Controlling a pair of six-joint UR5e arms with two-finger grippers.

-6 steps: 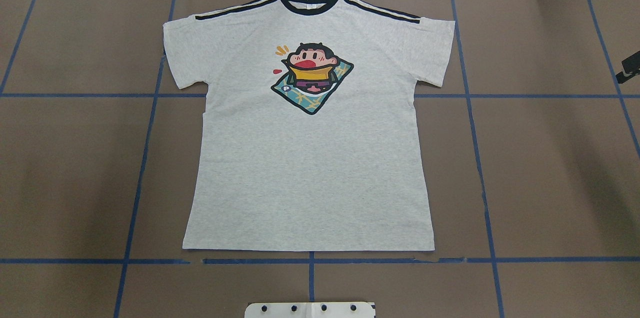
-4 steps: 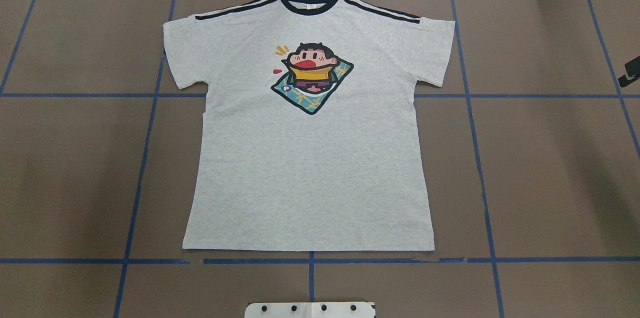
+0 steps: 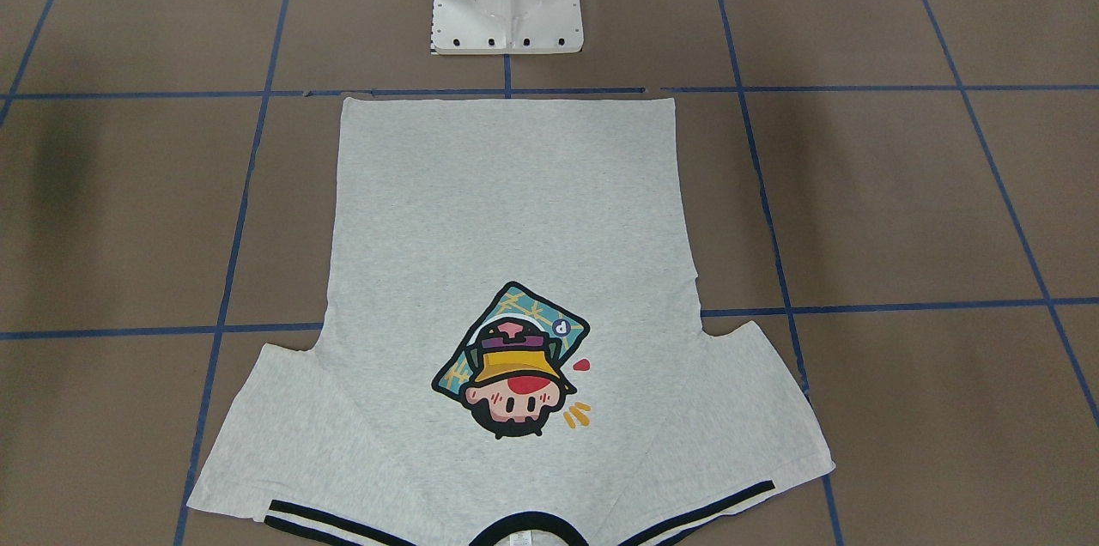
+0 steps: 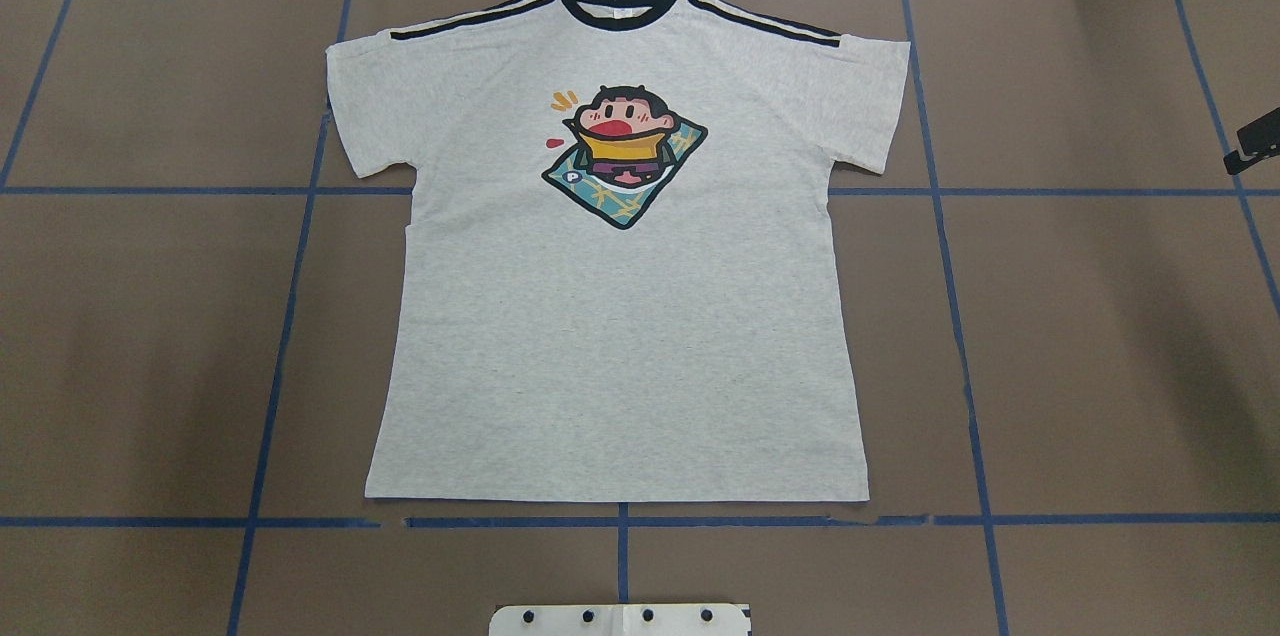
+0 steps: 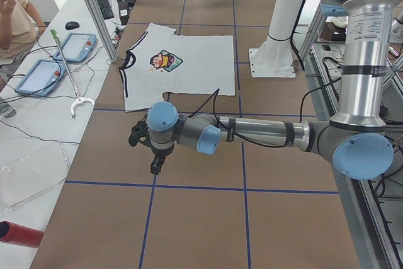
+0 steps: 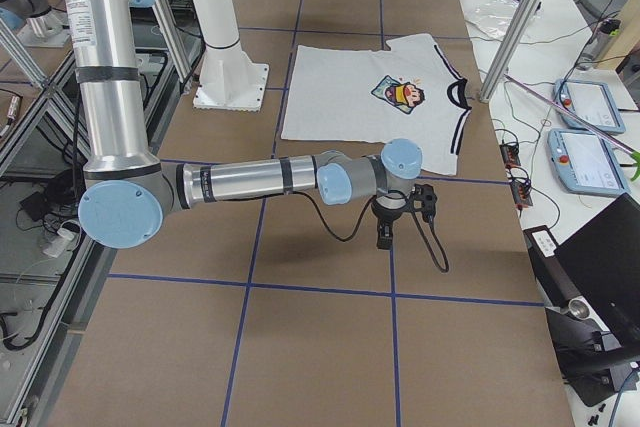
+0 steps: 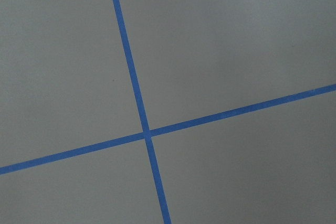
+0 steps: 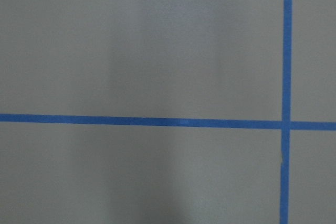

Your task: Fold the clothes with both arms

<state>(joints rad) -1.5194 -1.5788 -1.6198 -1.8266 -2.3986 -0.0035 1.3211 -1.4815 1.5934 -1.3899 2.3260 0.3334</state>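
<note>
On the left, your left arm [image 5: 264, 131] is reaching out low over the bare table [image 4: 1100, 336], well apart from the shirt [image 4: 620, 336]. The left claw [image 5: 155, 167] is pointing down, and I cannot tell if its fingers are apart or together. In the middle, the shirt is lying flat with the picture facing up. Its collar is pointing away from the robot, and its bottom edge is sitting near the white stand [image 3: 506, 5]. On the right, your right arm [image 6: 250, 182] is reaching out the same way. I cannot tell about the right claw [image 6: 384, 235] either.

I am guessing you are getting ready for the first grab. Try bringing both claws in together, each on its own side, at matching spots. Pinch only the edge of the cloth and lift evenly, so the fold is coming out straight.

The table is wearing a smooth brown cover, and blue tape lines [image 4: 290, 316] are making big squares on it. Beside it, a person [image 5: 16, 11] is sitting at a white desk with two control pads [image 5: 74, 45] and a grabber stick [image 5: 66, 70]
</note>
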